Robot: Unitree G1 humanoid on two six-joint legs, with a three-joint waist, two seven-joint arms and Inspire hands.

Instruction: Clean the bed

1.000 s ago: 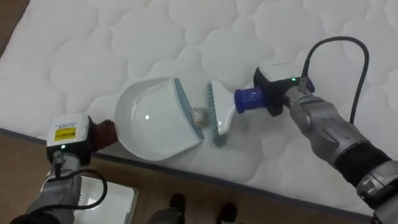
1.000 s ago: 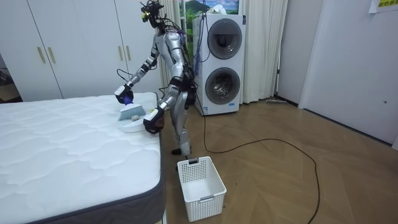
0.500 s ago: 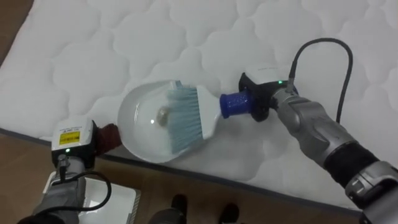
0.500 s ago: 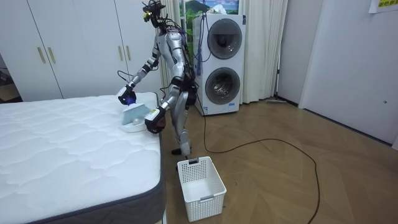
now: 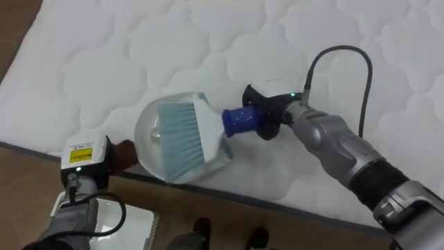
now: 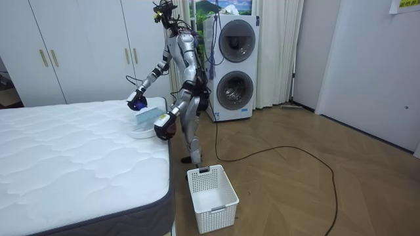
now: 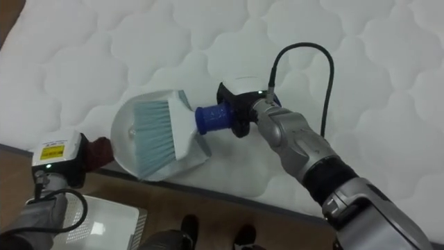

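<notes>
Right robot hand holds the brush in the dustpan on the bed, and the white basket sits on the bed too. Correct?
No: the basket stands on the floor beside the bed, as the room view shows. The right robot hand does hold the brush in the dustpan on the bed.

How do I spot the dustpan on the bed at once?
Start at the white quilted mattress and go to its near edge, by the left hand. The dustpan is the rounded white scoop there with a dark red handle; unlike it, the brush lying in it has pale blue bristles and a blue handle.
</notes>
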